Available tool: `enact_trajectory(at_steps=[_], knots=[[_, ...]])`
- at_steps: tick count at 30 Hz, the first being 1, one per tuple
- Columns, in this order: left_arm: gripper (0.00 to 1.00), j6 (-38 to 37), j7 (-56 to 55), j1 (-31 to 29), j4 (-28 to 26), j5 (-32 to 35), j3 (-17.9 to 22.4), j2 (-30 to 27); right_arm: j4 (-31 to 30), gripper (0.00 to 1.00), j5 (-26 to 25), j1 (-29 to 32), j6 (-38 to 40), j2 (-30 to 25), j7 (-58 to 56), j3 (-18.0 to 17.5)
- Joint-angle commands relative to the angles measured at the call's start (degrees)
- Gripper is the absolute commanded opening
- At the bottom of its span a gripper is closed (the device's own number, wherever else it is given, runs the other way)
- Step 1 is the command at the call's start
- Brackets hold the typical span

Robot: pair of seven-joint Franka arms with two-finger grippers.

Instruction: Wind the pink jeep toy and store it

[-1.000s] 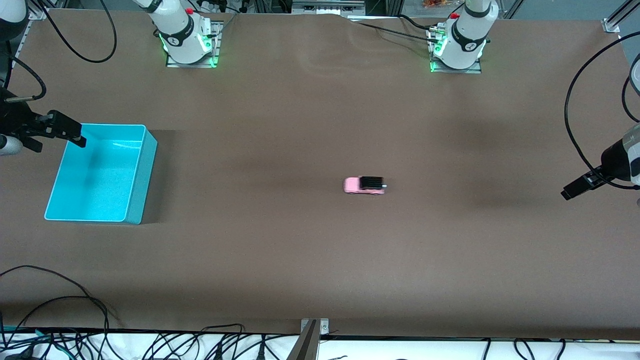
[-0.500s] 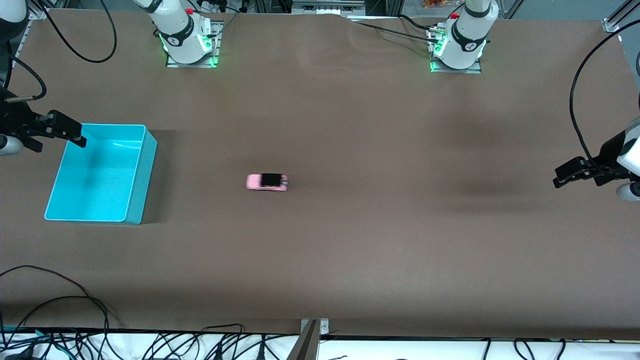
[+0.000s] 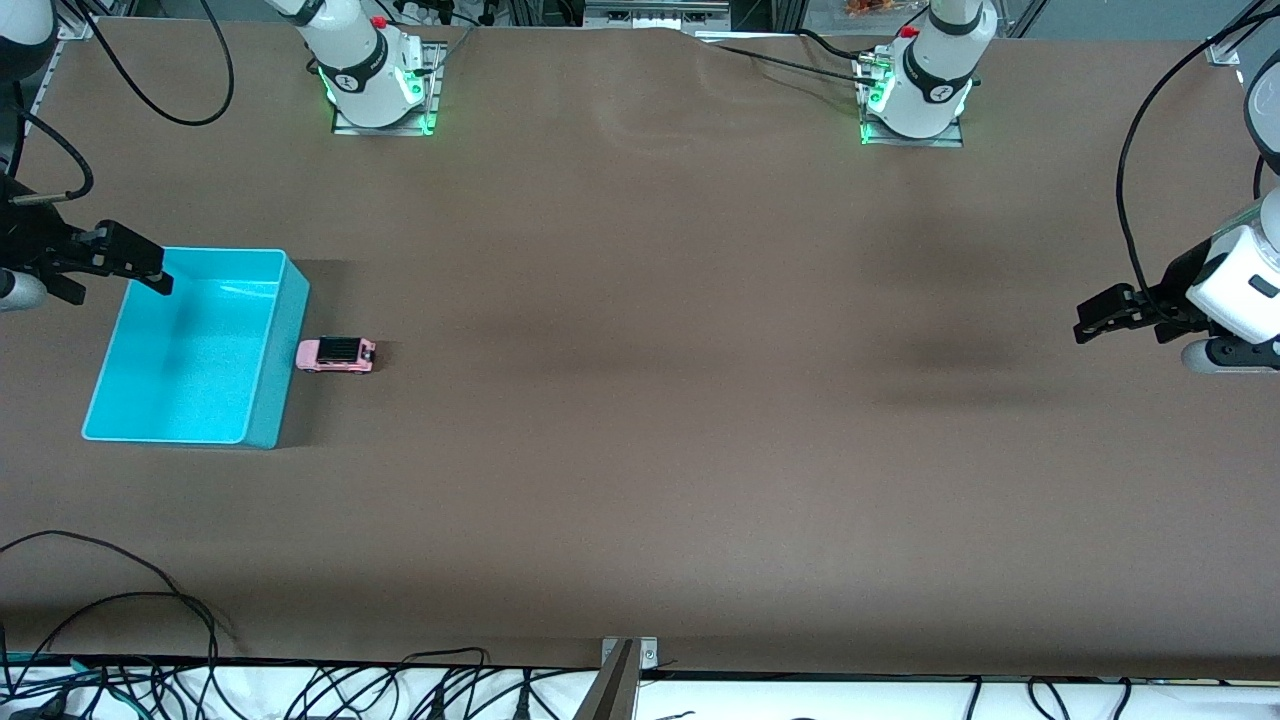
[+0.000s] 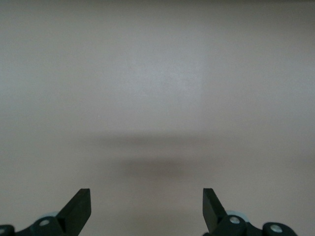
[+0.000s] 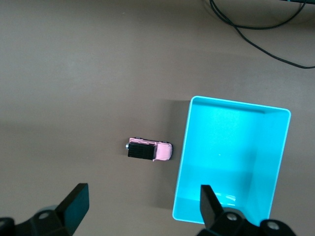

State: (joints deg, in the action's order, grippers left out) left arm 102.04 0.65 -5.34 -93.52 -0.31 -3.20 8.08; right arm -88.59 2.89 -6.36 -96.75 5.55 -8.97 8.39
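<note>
The pink jeep toy (image 3: 336,354) stands on its wheels on the brown surface (image 3: 640,450), just beside the turquoise bin (image 3: 262,411), against the outside of the bin wall that faces the left arm's end; whether it actually touches that wall cannot be told. In the right wrist view the jeep (image 5: 149,150) shows its black roof and pink nose, with the nose pointing at the bin (image 5: 184,162), whose inside holds nothing. The right tool (image 3: 130,262) hangs over the bin's corner at the edge farthest from the front camera, its two black fingers (image 5: 74,204) spread wide with nothing between them. The left tool (image 3: 1105,315) hovers over bare surface well apart from the bin, at the left arm's end, and its fingers (image 4: 78,206) are likewise spread wide and hold nothing. Loose black cables (image 3: 120,600) lie along the surface edge nearest the front camera.
</note>
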Motion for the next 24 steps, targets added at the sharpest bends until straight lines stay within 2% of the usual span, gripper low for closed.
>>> enact_trajectory(at_steps=[1, 18, 24], knots=[[1.00, 0.0, 1.5, -0.3, -2.4, 0.9, -0.4, -1.8, 1.0, 1.00, -0.2, 0.1, 0.2, 0.2, -0.6, 0.0], [1.00, 0.0, 1.5, -0.6, -2.4, 0.8, -0.5, -1.8, 0.9, 1.00, -0.5, -0.1, 1.0, 0.1, -1.0, -0.2], [1.00, -0.1, 1.5, -0.7, -2.5, 0.8, -0.5, -1.8, 0.9, 1.00, 0.2, 0.5, 1.0, 0.1, -4.7, 0.7]])
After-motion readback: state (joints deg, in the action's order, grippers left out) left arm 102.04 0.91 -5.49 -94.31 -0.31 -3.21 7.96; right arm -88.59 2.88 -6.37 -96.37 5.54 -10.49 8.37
